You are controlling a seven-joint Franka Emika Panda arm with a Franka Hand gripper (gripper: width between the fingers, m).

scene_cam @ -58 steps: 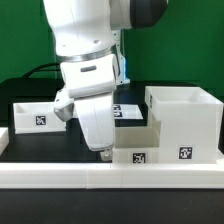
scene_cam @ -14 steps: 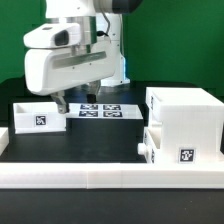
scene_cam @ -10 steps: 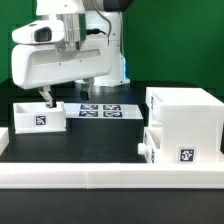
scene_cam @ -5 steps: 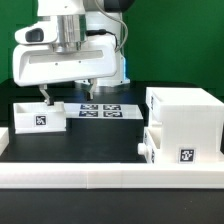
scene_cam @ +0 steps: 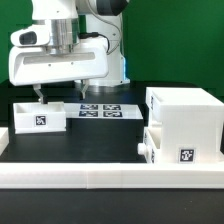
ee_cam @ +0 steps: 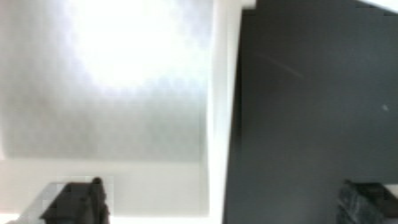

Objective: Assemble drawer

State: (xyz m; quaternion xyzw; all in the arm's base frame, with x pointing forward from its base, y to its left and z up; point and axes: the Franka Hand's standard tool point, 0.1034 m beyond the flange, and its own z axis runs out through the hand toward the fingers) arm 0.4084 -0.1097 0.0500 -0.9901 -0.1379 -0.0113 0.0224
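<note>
The drawer's tall white housing (scene_cam: pixel 186 112) stands at the exterior view's right, with one low tray (scene_cam: pixel 176 151) slid into its lower part, tag facing front. The second small tray (scene_cam: pixel 38 116) sits at the exterior view's left. My gripper (scene_cam: pixel 62 94) hovers just above this tray's right end, open and empty. One fingertip (scene_cam: pixel 40 95) is over the tray and the other is over the table beside it. In the wrist view the tray's white inside (ee_cam: pixel 107 90) and its wall (ee_cam: pixel 222 110) lie between my dark fingertips (ee_cam: pixel 75 202), with the gripper (ee_cam: pixel 222 205) astride the wall.
The marker board (scene_cam: pixel 100 110) lies flat at the back middle. A long low white rail (scene_cam: pixel 100 180) runs along the table's front edge. The black tabletop (scene_cam: pixel 100 140) shows between the left tray and the housing.
The gripper has moved from the housing's front toward the exterior view's left, to above the left tray, and has risen slightly. The tray by the housing now sits inside it.
</note>
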